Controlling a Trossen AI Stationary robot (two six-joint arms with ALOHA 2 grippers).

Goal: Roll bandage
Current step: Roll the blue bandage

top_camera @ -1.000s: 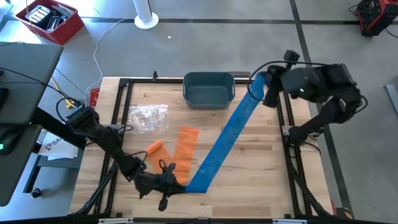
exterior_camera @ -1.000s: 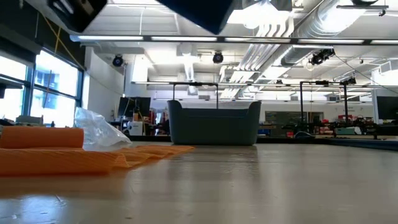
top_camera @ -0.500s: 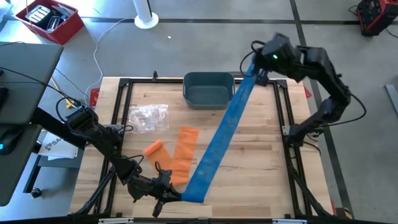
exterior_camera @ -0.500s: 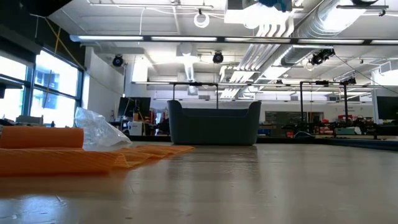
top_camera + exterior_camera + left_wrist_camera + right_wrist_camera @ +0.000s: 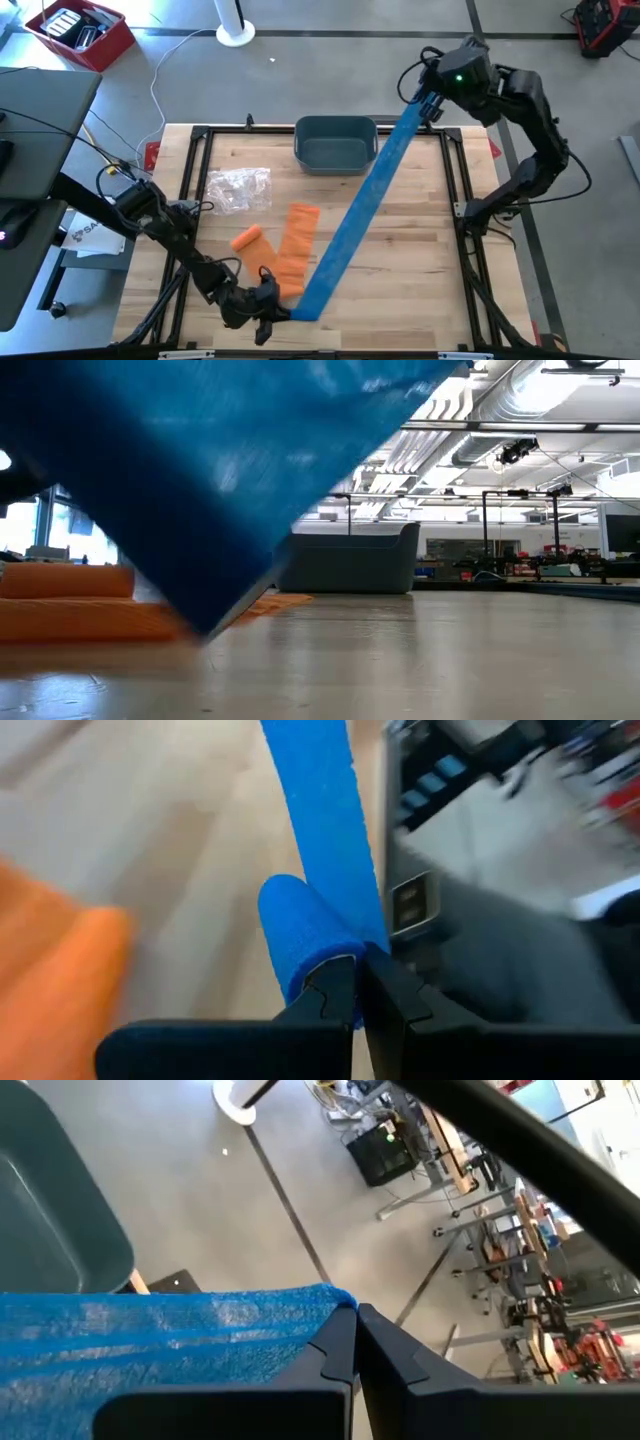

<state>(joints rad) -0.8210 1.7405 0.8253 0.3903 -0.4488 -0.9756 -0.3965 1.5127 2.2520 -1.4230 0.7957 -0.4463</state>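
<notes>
Bandage: the blue bandage (image 5: 355, 215) runs as one long strip across the counter (image 5: 420, 250), from the near edge on my left up to the far right corner, lifted off the wood at the far end.
Left claw: my left claw (image 5: 356, 982) is closed on the bandage's near end, where a small roll (image 5: 295, 925) has already formed; it sits low by the counter's near edge (image 5: 268, 305). I hold here because this is the end that gets wound.
Right claw: my right claw (image 5: 354, 1338) is closed on the strip's far end, raised above the far right corner of the counter (image 5: 432, 95). I keep it high and far out so the strip stays stretched and flat, which should let the roll wind tight and even, I judge.
Stage: early in the rolling; most of the strip is unwound.
Bin: a grey bin (image 5: 336, 145) stands at the far edge, just beside the strip, not touching as far as I can tell.
Others: an orange bandage (image 5: 290, 245), partly rolled, lies just left of the blue strip; a clear wrapper (image 5: 238, 190) lies farther left.
</notes>
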